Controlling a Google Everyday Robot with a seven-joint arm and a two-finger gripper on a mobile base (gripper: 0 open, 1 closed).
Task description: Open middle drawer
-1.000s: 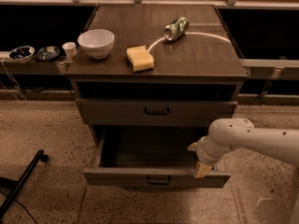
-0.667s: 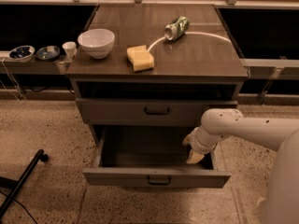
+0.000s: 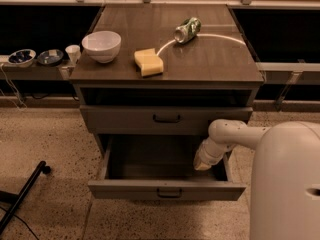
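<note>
The middle drawer (image 3: 167, 190) is the grey-brown one with a small dark bar handle. It stands pulled far out, and its dark inside looks empty. The drawer above it (image 3: 166, 119) is nearly shut, with a dark gap under the top. The lowest drawer is hidden beneath the open one. My gripper (image 3: 202, 164) hangs at the end of the white arm (image 3: 235, 134), inside the open drawer by its right wall and behind its front panel. It holds nothing that I can see.
On the cabinet top (image 3: 215, 59) are a white bowl (image 3: 102, 45), a yellow sponge (image 3: 149, 62) and a green can (image 3: 187, 30) lying on its side. Small bowls (image 3: 35, 57) and a cup (image 3: 73, 52) sit on a left ledge. A black stand leg (image 3: 24, 194) lies lower left.
The gripper has moved from the drawer's front right corner leftwards and back over its inside. The arm's white body now fills the lower right. The drawer stays open.
</note>
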